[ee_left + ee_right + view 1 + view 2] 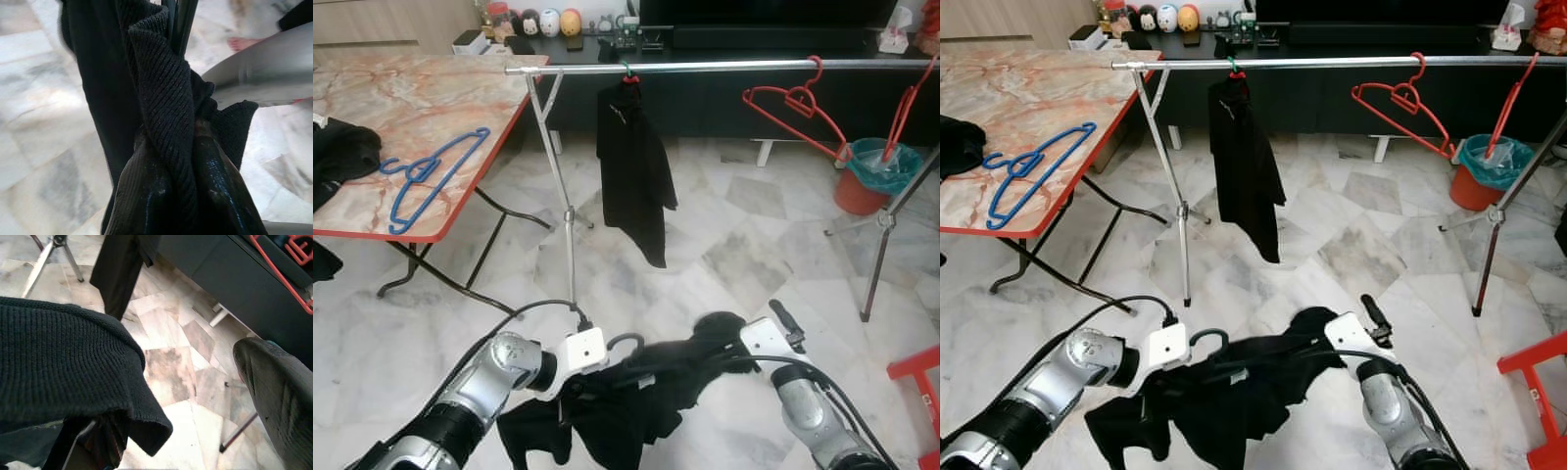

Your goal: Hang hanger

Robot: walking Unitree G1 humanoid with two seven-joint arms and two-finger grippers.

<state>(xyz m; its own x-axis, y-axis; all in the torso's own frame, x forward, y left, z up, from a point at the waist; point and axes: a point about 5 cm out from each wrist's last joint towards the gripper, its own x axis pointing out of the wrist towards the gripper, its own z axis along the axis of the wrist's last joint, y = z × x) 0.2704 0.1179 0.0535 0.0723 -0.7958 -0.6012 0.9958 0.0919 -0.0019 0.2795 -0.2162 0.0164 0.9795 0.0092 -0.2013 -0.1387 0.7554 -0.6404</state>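
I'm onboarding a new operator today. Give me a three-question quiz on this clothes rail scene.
1. True or false: a black garment already hangs on the rail.
2. What colour is the hanger on the marble table?
3. The left gripper is: A) open over the floor B) shut on the dark knit garment C) holding a red hanger.

Key: 1 true; 2 blue; 3 B.

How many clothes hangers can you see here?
5: a blue hanger on the table, a green-hooked one and two red ones on the rail, a dark hanger inside the held garment.
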